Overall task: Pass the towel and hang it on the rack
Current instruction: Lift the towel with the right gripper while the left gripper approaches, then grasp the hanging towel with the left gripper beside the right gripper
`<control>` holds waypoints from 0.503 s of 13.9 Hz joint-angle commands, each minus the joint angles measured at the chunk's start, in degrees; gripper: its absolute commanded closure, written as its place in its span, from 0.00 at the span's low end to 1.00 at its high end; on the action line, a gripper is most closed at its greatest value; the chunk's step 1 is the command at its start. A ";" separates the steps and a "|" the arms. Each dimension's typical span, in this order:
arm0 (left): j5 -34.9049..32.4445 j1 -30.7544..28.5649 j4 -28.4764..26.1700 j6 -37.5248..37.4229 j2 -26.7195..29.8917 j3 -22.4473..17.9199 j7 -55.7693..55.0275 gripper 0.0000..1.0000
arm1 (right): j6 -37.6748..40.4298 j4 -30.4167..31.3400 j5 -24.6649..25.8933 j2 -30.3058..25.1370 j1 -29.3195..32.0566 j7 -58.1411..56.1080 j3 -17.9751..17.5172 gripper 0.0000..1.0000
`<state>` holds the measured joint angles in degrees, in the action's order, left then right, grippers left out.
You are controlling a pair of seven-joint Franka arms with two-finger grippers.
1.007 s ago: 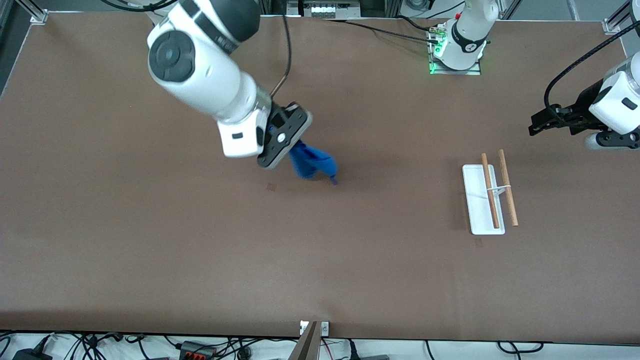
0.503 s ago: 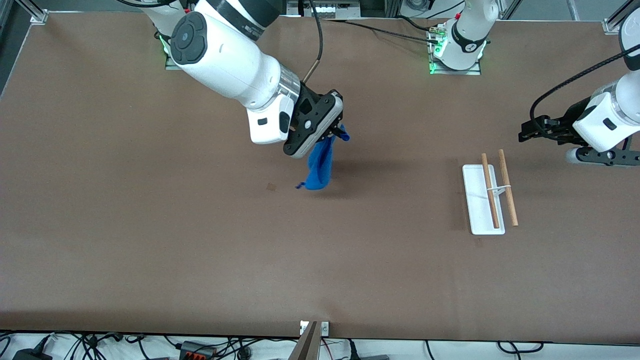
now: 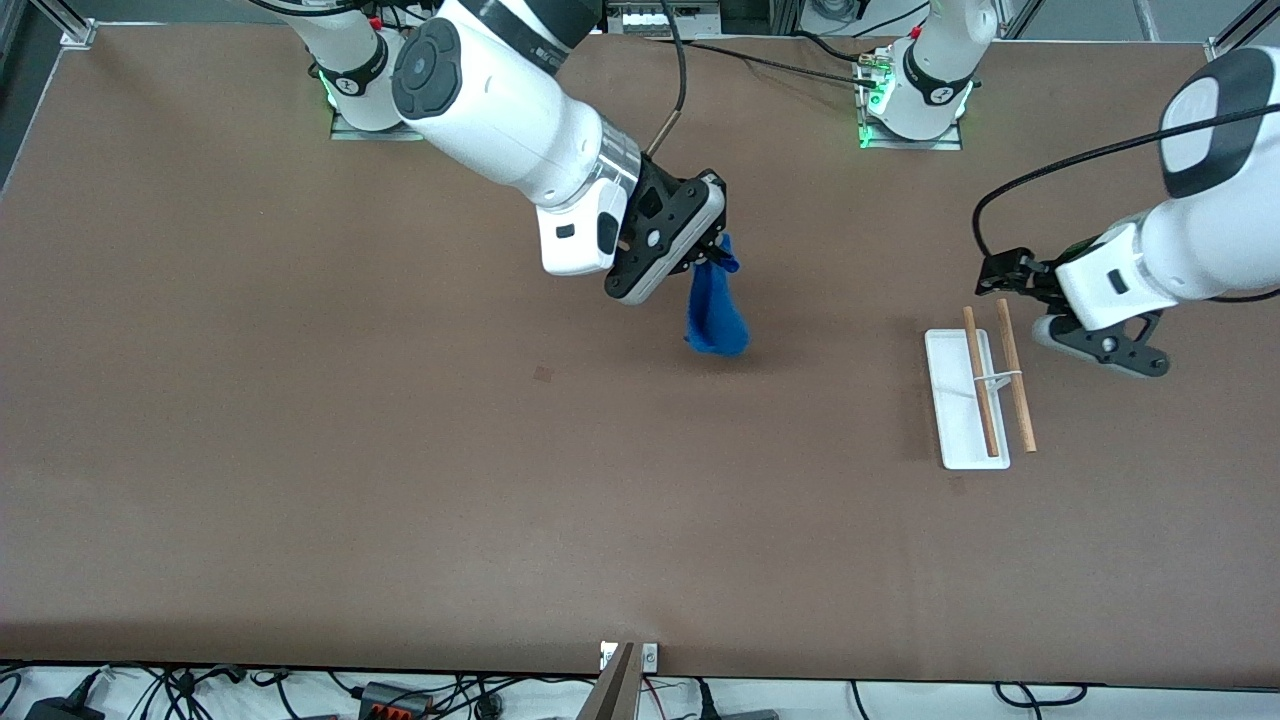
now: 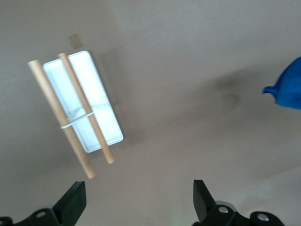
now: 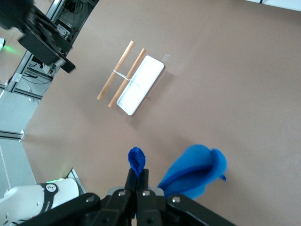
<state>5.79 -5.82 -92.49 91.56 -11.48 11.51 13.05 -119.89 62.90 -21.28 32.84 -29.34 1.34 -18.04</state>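
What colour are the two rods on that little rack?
Light brown wood, on the rack's white base; the left wrist view shows the rods best.

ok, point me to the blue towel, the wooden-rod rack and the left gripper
bright blue microfibre towel (image 3: 715, 312), front view, hanging middle fold.
white-based wooden-rod rack (image 3: 958, 400), front view, bare base.
left gripper (image 4: 138, 202), left wrist view, midway between open fingers.

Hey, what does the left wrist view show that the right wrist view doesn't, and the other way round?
Only the left wrist view shows the left claw from its own camera, open, hanging above bare table near the rack.

Only the right wrist view shows the right claw shut on a pinched corner of the towel, the rest of the cloth drooping beneath it, plus the left arm's dark claw farther off.

Both show the rack, its two wooden rods over the white base, nothing hung on it, the brown table, and some blue towel.
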 commanded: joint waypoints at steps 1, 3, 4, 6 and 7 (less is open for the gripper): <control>1.59 -0.16 2.31 -0.50 -1.70 0.97 2.07 0.00 | -1.05 -0.94 -0.87 0.65 -0.80 1.39 -0.33 1.00; 0.02 1.15 2.23 1.33 -1.79 0.89 5.39 0.00 | -1.14 -0.94 -0.78 0.74 -1.33 1.39 -0.24 1.00; -1.21 2.29 2.23 1.69 -1.79 0.88 10.37 0.00 | -1.14 -0.94 -0.60 0.74 -1.42 1.39 -0.24 1.00; 0.79 2.57 1.35 3.78 -1.96 0.97 17.94 0.00 | -1.14 -0.94 -0.51 1.00 -1.33 1.30 -0.24 1.00; 2.63 2.65 1.26 5.89 -2.14 1.23 22.33 0.00 | -1.14 -0.94 -0.51 1.09 -1.42 1.39 -0.24 1.00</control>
<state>6.34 -3.30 -91.81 94.96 -12.85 12.42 27.77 -120.67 62.90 -21.28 33.35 -30.54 1.97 -18.04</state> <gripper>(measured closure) 0.000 0.982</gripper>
